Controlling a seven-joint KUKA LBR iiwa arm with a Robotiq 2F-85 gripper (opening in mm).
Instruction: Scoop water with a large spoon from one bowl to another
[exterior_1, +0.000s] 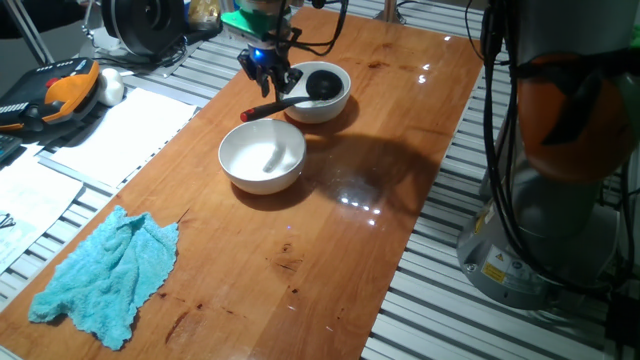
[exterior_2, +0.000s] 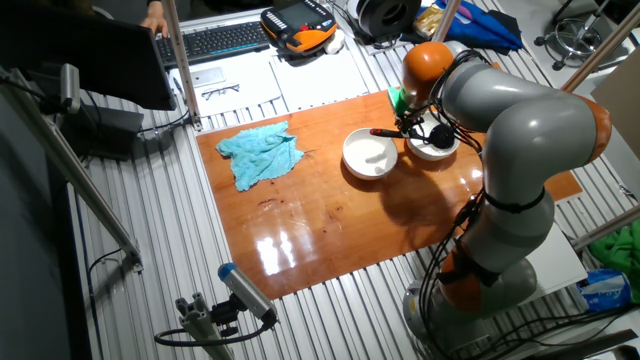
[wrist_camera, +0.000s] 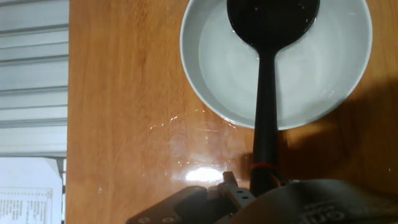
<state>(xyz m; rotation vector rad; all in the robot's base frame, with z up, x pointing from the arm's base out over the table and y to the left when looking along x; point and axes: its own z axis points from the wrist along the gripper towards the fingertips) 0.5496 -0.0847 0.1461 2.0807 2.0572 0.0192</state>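
Observation:
The black large spoon (exterior_1: 322, 85) lies with its deep head in the far white bowl (exterior_1: 338, 108). Its thin handle runs over the rim toward the red end (exterior_1: 251, 114). In the hand view the head (wrist_camera: 272, 18) sits in that bowl (wrist_camera: 205, 93), over faint clear water (wrist_camera: 224, 68), and the handle (wrist_camera: 265, 124) runs down under my hand. My gripper (exterior_1: 271, 76) hovers just above the handle near its middle, its fingers apart and empty. A second white bowl (exterior_1: 262, 157) stands nearer, just beside the first. Both bowls also show in the other fixed view (exterior_2: 369, 154).
A crumpled turquoise cloth (exterior_1: 108, 272) lies on the wooden table's (exterior_1: 330, 250) near left part. White papers (exterior_1: 120, 135) and an orange-black device (exterior_1: 70, 90) lie off the table's left edge. The arm's grey base (exterior_1: 560, 200) stands to the right.

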